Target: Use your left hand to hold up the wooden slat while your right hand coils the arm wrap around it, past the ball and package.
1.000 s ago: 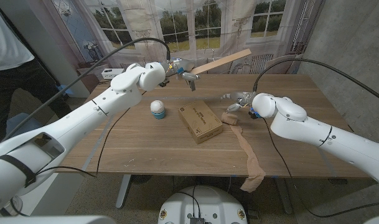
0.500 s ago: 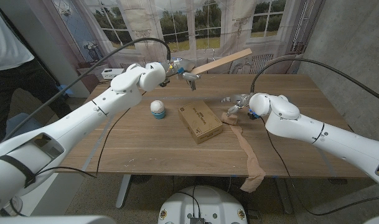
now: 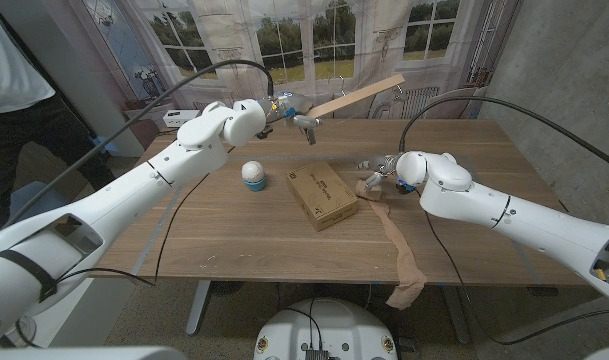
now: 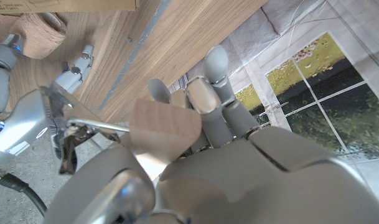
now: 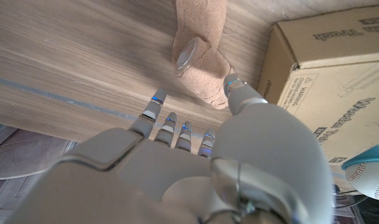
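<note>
My left hand [image 3: 290, 117] grips one end of the wooden slat [image 3: 359, 96] and holds it up over the table's far side; the slat end [image 4: 164, 127] sits between its fingers. The tan arm wrap lies right of the package [image 3: 322, 194], its rolled end [image 3: 369, 189] on the table and its loose strip [image 3: 399, 255] trailing over the front edge. My right hand [image 3: 378, 167] hovers at the roll [image 5: 198, 78] with fingers spread, holding nothing, its thumb tip [image 5: 237, 90] against the roll's side. The ball [image 3: 253, 175] stands left of the package.
The cardboard package [image 5: 320, 68] lies close beside my right hand, with the ball [image 5: 366, 174] beyond it. A person stands at the far left [image 3: 14, 90]. Windows and curtains are behind the table.
My right hand and forearm have shifted a little to the left, closer over the wrap's rolled end. The left hand and the slat have stayed put.
</note>
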Robot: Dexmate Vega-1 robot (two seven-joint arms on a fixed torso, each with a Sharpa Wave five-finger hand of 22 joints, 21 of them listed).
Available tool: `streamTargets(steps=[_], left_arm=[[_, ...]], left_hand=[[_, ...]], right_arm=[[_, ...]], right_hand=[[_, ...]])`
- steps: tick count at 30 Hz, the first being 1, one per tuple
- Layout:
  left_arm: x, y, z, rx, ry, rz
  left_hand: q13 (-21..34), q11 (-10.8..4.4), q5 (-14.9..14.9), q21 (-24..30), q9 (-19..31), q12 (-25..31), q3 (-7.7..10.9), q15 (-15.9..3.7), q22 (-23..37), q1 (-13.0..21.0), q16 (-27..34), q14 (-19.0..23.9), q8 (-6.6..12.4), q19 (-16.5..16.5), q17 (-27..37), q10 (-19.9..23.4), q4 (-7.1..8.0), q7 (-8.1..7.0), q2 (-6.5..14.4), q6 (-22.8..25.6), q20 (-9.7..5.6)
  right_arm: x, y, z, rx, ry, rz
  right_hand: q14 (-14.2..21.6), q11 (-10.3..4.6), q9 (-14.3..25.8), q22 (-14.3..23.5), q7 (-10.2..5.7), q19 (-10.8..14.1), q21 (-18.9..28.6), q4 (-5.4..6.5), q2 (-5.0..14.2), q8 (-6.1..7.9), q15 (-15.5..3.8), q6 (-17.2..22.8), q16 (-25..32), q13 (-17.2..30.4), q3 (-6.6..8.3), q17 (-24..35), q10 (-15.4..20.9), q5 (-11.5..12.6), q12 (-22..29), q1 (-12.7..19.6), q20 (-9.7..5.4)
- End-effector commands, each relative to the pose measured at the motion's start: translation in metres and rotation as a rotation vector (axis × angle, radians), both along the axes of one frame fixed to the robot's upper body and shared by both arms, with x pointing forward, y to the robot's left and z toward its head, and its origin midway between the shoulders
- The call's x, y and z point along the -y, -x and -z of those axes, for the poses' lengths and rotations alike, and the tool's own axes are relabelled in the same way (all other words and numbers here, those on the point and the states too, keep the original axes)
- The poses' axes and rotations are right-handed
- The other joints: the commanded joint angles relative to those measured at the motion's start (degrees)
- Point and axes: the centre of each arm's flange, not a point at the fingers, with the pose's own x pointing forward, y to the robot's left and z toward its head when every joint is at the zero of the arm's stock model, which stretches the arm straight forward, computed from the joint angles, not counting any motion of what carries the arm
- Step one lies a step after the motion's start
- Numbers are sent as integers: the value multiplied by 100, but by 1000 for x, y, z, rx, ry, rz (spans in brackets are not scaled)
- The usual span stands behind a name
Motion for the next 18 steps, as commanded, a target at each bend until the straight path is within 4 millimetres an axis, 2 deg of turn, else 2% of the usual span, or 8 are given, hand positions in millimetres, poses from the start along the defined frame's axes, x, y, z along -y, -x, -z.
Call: streamTargets(steps=[1,6,10,13,18], left_arm=[[-1,-1,0,-2,3,3],[-1,-2,0,-2,2,6],[0,-2,0,-3,3,8],[0,-2,0,-4,3,9],[0,-2,0,-4,5,10]], left_hand=[[9,-38,-42,55,-8,18,125,-2,8,-47,21,-18,57,-41,12,10,51,114,82,-33,-42],[9,-24,-46,70,-16,23,134,-3,9,-55,21,-19,75,-46,12,24,51,110,80,-42,-42],[9,-29,-52,76,-35,22,147,-3,-13,-66,20,-21,96,-50,12,23,51,115,77,-55,-46],[9,-25,-56,86,-54,22,157,-3,-20,-77,20,-22,113,-57,12,16,53,126,75,-59,-50],[9,-35,-62,102,-70,20,171,-2,-34,-91,19,-23,141,-60,11,-3,53,127,73,-71,-46]], right_arm=[[-3,-9,7,-33,9,15],[-2,-10,9,-45,10,27],[-2,-11,11,-40,10,29],[-3,-11,12,-29,15,34],[-2,-13,15,-19,14,41]], right_hand=[[74,-23,26,11,-43,64,3,9,-14,42,7,49,49,10,-33,16,11,-10,29,30,-19],[112,-26,29,12,-39,97,6,11,1,61,-12,81,71,13,-42,23,47,-9,48,45,-7],[241,-29,36,17,-45,233,37,12,54,130,-68,242,138,28,-59,46,183,-2,116,102,-58],[540,-23,58,31,-51,509,118,9,157,233,-202,519,284,76,-102,119,444,1,253,217,-203],[903,-48,97,46,-66,840,240,3,260,318,-338,750,465,167,-175,254,818,5,483,361,-305]])
